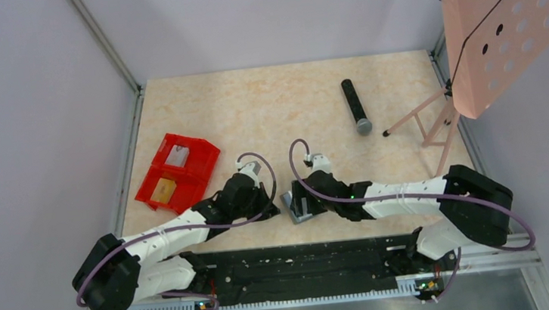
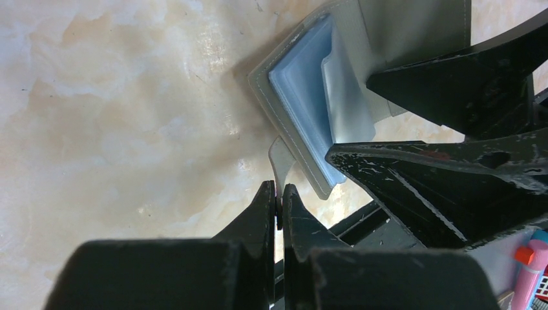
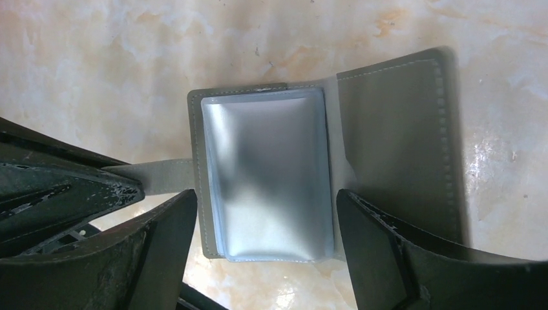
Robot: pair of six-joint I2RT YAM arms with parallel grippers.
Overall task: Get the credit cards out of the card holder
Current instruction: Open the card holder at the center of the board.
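Card holder (image 3: 271, 181) lies opened flat on the surface (image 3: 97, 58), directly beneath the right gripper (image 3: 266, 203). That gripper's fingers are spread wide to either side of the pale inner panel (image 3: 265, 161) and grasp nothing. Just beyond one of those fingers, the left gripper (image 2: 278, 194) is clenched on the end of the holder's thin grey strap (image 2: 282, 158), pinning it from the side. The dark outer flap (image 3: 400, 142) folds away past the other finger. Well off on the left gripper's far side, a red bin (image 1: 203, 158) holds two small flat items; whether these are cards cannot be told. Nor can it be told whether any card sits under the sheen of the pale panel.

The holder looks thin, light and limp, a soft stitched skin that would probably slide on the smooth surface and fold shut if left unanchored. That makes the strap a sensible place to pin it. The stitched rim seems the firmest part of the body, while the pocket fronts look glossy and likely to buckle under a pinch. Any card inside would likely be stiff and slick. It is best taken by whatever edge stands proud at the pocket mouth and drawn straight out along the pocket, not lifted.
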